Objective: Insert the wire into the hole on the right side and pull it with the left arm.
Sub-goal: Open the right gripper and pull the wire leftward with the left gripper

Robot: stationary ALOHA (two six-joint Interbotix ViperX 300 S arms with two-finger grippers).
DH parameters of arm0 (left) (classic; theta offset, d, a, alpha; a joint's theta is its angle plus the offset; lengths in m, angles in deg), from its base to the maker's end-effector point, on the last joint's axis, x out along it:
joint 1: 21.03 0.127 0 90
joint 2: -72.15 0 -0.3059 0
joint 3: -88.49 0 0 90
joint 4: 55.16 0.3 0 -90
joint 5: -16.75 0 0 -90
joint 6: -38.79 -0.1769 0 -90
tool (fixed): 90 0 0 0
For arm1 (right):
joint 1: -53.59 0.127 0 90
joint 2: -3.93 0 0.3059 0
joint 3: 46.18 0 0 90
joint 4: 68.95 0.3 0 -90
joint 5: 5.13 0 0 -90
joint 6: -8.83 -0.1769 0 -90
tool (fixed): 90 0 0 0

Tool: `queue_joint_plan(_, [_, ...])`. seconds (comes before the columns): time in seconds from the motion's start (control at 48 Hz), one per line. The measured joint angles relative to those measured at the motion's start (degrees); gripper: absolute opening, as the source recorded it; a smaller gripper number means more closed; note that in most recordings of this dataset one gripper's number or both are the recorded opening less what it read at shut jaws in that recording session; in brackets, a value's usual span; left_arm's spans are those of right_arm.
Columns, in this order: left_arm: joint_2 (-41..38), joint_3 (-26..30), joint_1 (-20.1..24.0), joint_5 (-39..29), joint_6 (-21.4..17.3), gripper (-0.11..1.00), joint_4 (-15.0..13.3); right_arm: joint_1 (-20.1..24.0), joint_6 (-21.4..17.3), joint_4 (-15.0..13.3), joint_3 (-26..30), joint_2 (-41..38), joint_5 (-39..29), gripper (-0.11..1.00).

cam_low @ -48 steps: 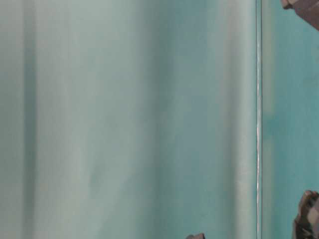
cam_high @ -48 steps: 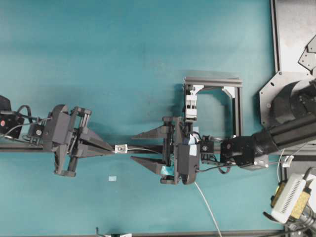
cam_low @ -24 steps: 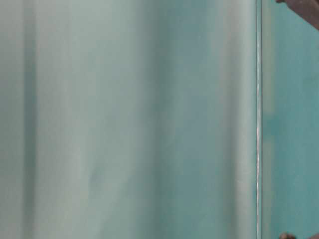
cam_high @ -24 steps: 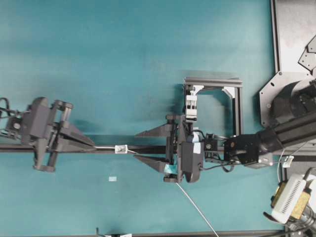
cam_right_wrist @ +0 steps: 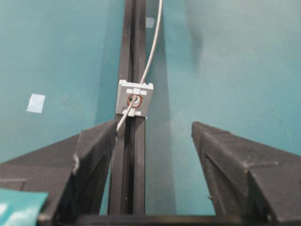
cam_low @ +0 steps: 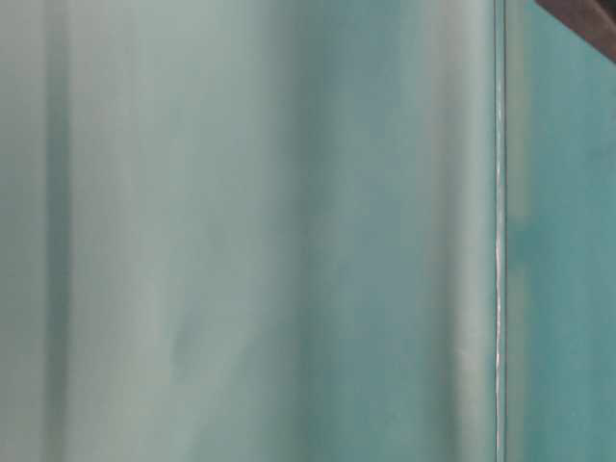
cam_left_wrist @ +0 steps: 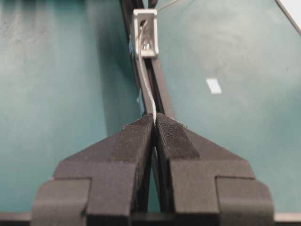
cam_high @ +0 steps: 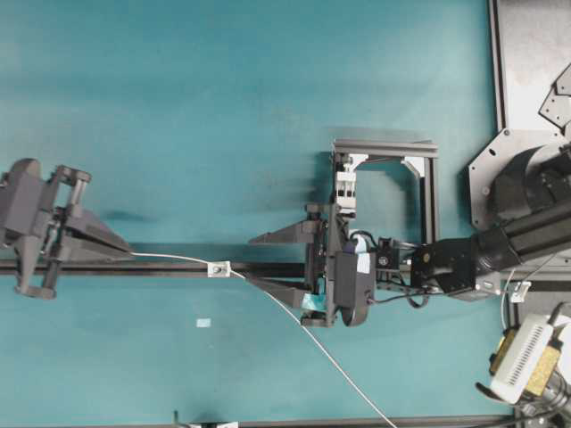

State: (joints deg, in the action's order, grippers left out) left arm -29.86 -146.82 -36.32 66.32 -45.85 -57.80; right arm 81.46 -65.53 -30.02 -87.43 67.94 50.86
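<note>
Overhead view: thin pale grey wire [cam_high: 174, 259] runs from the desk's near edge through the small square silver metal block [cam_high: 217, 268] on the black rail [cam_high: 268, 268].
Hole [cam_right_wrist: 135, 100]: wire passes through it.
Left gripper [cam_left_wrist: 154, 118]: black, pointed fingers clamped on the wire, near the desk's left edge.
Right gripper [cam_right_wrist: 155, 136]: teal-patched, jaws wide apart, holding nothing, just beside the block.

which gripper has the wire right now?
The left gripper: its plain black fingers are shut on the wire. The right gripper, with the teal patch, stands open with the wire running past.
</note>
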Motion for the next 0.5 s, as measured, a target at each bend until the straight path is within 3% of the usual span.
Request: queue_joint_plan(0.5, [10.6, -5.6, 0.1, -5.6, -0.1, -0.1, 0.2, 0.0, 0.0, 0.1, -0.1, 0.0, 0.0, 0.74])
